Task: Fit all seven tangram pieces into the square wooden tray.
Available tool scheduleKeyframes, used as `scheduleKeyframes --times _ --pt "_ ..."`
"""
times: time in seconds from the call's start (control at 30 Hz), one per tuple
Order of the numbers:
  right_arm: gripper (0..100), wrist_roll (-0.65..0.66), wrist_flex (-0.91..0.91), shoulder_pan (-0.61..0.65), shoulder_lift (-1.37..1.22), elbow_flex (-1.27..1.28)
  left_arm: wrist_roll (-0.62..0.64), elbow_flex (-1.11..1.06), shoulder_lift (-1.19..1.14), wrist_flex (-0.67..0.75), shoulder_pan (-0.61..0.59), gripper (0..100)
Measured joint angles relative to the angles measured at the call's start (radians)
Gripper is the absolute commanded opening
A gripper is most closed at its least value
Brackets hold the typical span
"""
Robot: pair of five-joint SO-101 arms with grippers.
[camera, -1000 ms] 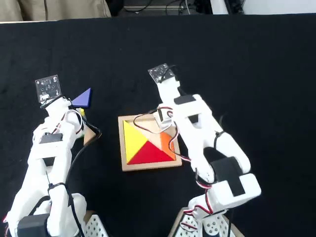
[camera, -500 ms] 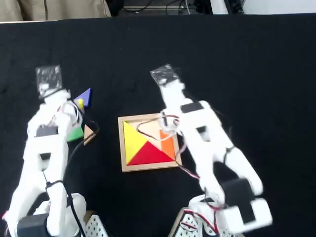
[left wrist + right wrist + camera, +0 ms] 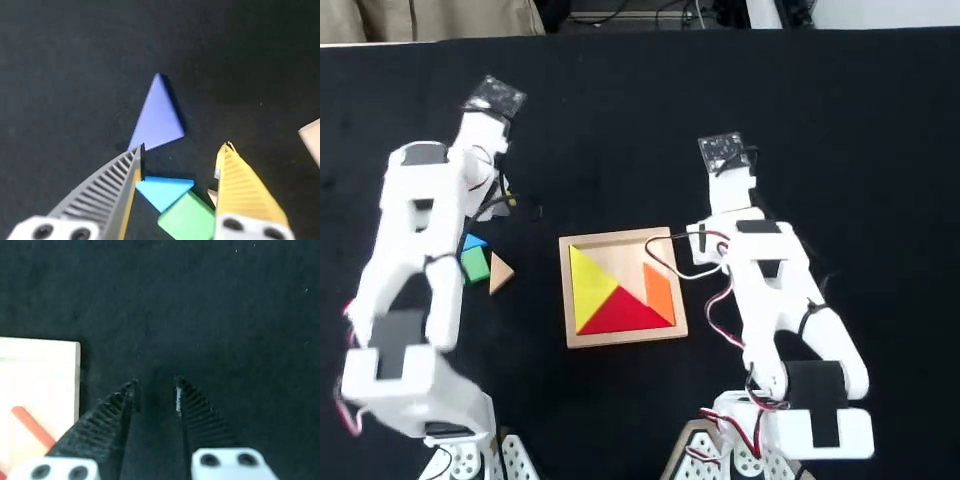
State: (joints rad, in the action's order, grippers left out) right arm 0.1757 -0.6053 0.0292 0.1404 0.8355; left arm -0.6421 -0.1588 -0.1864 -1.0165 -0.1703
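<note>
The square wooden tray (image 3: 568, 290) holds a yellow triangle (image 3: 588, 280), a red triangle (image 3: 625, 315) and an orange piece (image 3: 660, 287). Left of it on the cloth lie a light blue triangle (image 3: 472, 243), a green piece (image 3: 475, 266) and a tan triangle (image 3: 500, 272). My left gripper (image 3: 182, 152) is open above the cloth. A purple-blue triangle (image 3: 159, 117) lies just beyond its tips, and the light blue triangle (image 3: 162, 191) and green piece (image 3: 187, 217) lie between its fingers. My right gripper (image 3: 155, 390) hangs narrowly open over bare cloth beside the tray's corner (image 3: 45, 365).
The black cloth stretches wide behind and to the right of the tray. The left arm (image 3: 420, 220) stands over the loose pieces, and the right arm (image 3: 770, 280) rises just right of the tray. The tray's corner shows at the edge of the left wrist view.
The right arm has pulled off the tray to the right, leaving the orange piece inside. The left arm has swung toward the far side, uncovering the light blue and green pieces.
</note>
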Motion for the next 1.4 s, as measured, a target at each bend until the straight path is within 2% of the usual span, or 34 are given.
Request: scheduleKeyframes --times 0.1,0.23,0.63,0.73,0.9,1.4 --pt "12.4 0.0 0.003 0.002 -0.003 -0.005 -0.095 0.074 -0.124 -0.005 0.0 25" --pt "12.4 0.0 0.006 0.002 -0.003 -0.005 -0.152 0.132 -0.215 -0.005 0.0 25" --pt "12.4 0.0 0.006 0.002 -0.003 -0.005 -0.163 0.296 -0.374 -0.005 -0.006 25" --pt "12.4 0.0 0.006 0.002 -0.009 -0.005 -0.216 0.327 -0.402 -0.021 -0.011 25" --pt "12.4 0.0 0.006 0.002 -0.009 -0.005 -0.261 0.348 -0.416 -0.04 -0.025 25" --pt "12.4 0.0 0.006 0.002 -0.009 -0.005 -0.288 0.408 -0.459 -0.057 -0.055 24"
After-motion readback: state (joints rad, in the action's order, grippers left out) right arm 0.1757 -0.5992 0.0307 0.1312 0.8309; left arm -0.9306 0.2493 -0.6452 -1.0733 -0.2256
